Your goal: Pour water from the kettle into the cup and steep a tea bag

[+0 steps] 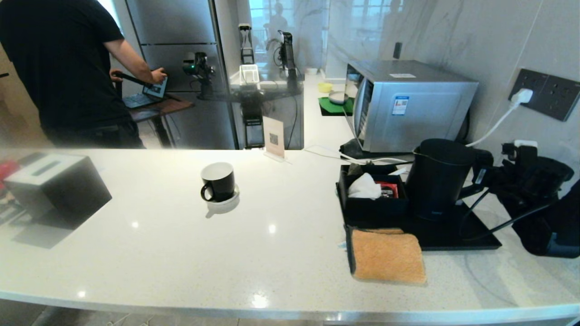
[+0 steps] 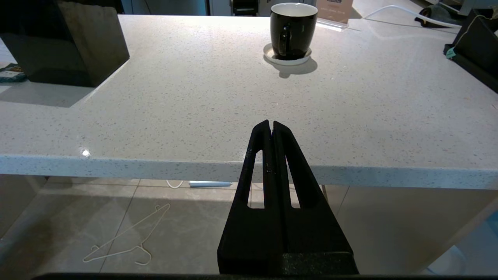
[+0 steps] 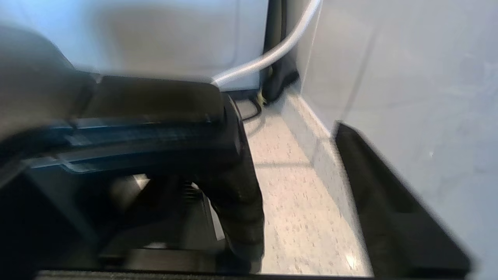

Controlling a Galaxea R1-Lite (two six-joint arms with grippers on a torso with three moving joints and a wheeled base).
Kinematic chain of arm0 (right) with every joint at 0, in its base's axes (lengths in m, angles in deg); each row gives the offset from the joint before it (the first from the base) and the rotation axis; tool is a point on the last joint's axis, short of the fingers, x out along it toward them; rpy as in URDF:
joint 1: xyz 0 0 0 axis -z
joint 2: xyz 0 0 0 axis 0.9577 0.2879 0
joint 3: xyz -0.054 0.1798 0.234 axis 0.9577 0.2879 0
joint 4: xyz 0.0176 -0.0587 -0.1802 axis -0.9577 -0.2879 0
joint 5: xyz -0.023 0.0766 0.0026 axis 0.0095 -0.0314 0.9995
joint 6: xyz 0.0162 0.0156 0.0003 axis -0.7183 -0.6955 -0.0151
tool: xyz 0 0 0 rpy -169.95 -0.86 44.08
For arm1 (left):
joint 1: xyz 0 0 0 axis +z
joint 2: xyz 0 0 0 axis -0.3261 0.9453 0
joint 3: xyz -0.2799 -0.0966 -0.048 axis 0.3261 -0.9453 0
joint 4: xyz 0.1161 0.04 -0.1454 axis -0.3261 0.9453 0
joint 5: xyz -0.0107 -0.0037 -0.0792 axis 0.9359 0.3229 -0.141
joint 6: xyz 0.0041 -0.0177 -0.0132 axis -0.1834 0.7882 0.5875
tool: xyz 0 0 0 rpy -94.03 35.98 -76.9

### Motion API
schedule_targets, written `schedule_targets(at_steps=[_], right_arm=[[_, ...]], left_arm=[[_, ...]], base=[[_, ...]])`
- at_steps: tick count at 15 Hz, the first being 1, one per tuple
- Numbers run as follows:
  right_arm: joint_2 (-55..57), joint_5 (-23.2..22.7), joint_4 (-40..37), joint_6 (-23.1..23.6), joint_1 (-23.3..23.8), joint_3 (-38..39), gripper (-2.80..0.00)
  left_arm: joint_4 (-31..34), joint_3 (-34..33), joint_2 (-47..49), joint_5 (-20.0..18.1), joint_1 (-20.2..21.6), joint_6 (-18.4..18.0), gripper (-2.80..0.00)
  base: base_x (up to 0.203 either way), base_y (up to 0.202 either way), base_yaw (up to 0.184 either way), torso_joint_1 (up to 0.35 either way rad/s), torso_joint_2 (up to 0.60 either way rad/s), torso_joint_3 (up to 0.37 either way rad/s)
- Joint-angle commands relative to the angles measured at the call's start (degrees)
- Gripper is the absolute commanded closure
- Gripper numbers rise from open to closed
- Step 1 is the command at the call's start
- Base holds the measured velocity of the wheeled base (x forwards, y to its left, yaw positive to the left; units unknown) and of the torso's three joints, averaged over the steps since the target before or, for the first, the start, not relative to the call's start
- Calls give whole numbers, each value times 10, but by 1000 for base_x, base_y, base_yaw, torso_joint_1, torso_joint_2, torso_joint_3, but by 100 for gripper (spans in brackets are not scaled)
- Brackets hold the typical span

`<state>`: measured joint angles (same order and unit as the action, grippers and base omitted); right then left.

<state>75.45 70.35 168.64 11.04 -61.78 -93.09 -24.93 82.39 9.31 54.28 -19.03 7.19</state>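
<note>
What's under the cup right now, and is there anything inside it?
The cup stands on a small white saucer on the counter. Its white inside shows only near the rim; the bottom is hidden.

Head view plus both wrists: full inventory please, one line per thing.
matte black kettle: 1, black, on black tray at right
glossy black mug: 1, black, white inside, on white saucer, mid-counter
black rectangular tray: 1, black, right of counter
white tissue: 1, white, in black box on tray
orange towel: 1, orange, front of tray
black cube tissue box: 1, black, counter's left
silver microwave: 1, silver, behind kettle
person: 1, black shirt, beyond counter
left gripper: shut, before counter edge
right gripper: black, at kettle's handle
</note>
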Motion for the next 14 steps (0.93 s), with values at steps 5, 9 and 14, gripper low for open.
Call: schedule_targets(at_steps=[5, 9, 14], right_arm=[[-7, 1, 9, -2, -1, 5, 0], [-13, 0, 22, -3, -4, 20, 0], [-34, -1, 36, -3, -6, 53, 0]], left_arm=[[0, 0, 0, 0, 0, 0, 0], [0, 0, 0, 0, 0, 0, 0], [0, 0, 1, 0, 0, 0, 0]], base=[[0, 0, 0, 0, 0, 0], [0, 0, 0, 0, 0, 0], [0, 0, 0, 0, 0, 0]])
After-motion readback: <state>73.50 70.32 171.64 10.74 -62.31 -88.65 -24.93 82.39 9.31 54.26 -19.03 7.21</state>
